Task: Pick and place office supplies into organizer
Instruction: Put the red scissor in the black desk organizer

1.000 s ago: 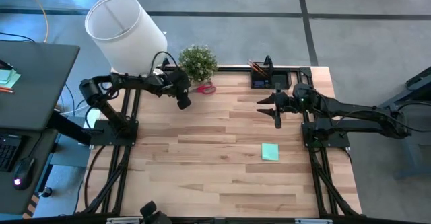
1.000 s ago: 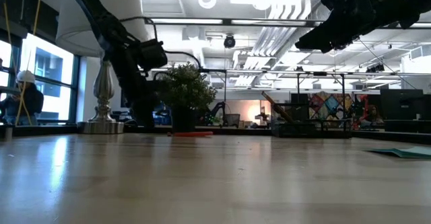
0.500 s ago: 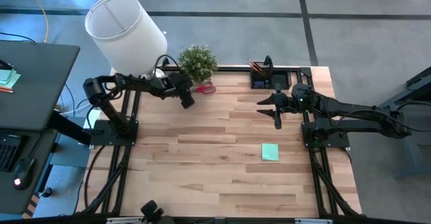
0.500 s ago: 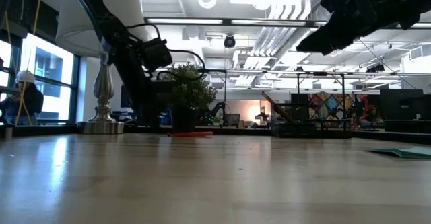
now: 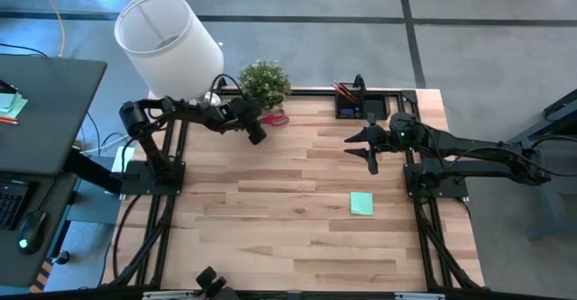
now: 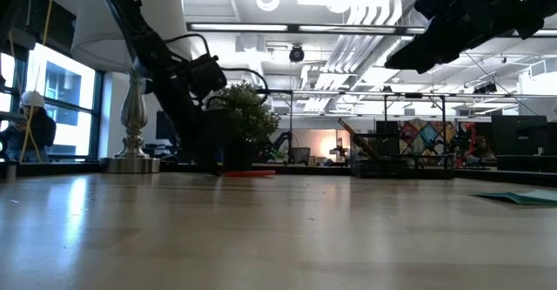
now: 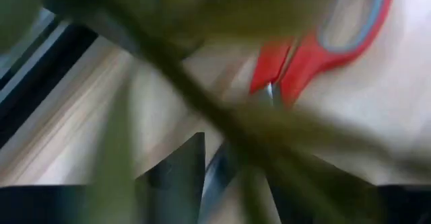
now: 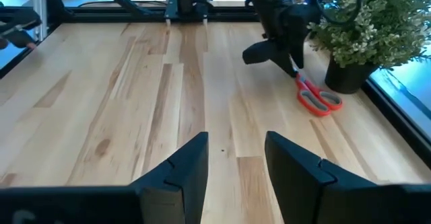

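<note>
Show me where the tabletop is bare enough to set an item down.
Bare wood spans the middle and near half, bordered by the sticky-note pad on the right. The far edge is crowded: potted plant, scissors, left gripper, organizer.

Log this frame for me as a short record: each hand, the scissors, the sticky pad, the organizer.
left hand: at the blade end of the scissors, beside the potted plant
right hand: open, above the table near the organizer, holding nothing
scissors: flat on the table
sticky pad: on the table, outside the organizer
organizer: far edge of the table, items already standing in it
</note>
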Controlling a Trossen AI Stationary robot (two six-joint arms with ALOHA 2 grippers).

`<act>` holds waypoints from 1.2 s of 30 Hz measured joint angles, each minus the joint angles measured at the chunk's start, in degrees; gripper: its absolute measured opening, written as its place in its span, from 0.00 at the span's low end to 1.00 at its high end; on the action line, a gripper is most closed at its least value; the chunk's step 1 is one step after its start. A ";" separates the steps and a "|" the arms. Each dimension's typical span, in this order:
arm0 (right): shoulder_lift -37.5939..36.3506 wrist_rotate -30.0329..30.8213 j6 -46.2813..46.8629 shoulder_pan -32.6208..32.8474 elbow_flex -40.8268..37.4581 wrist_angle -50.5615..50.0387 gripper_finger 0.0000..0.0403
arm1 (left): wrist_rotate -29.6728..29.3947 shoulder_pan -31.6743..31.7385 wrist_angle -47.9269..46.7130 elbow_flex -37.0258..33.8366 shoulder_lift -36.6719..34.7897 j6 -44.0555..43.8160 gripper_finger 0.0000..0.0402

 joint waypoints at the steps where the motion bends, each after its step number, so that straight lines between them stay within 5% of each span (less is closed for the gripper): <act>1: 0.00 -0.01 0.07 0.00 0.00 -0.07 0.35 | 0.04 -0.21 0.69 0.01 0.21 -0.60 0.33; 10: 0.04 -0.03 -0.07 0.00 0.00 -0.15 0.35 | 8.57 -0.29 2.40 0.03 0.19 0.06 0.33; 23: 0.06 0.06 0.12 -0.02 0.00 -0.15 0.35 | 7.17 -9.29 1.75 -0.01 -3.11 -1.36 0.33; 30: 0.07 0.08 0.14 0.00 0.00 -0.12 0.35 | -10.51 -9.26 -4.88 -0.01 -4.97 -0.15 0.33; 36: 0.04 0.13 1.46 -0.02 0.00 -0.13 0.35 | 4.76 -2.49 -6.13 -0.01 -3.71 -0.88 0.33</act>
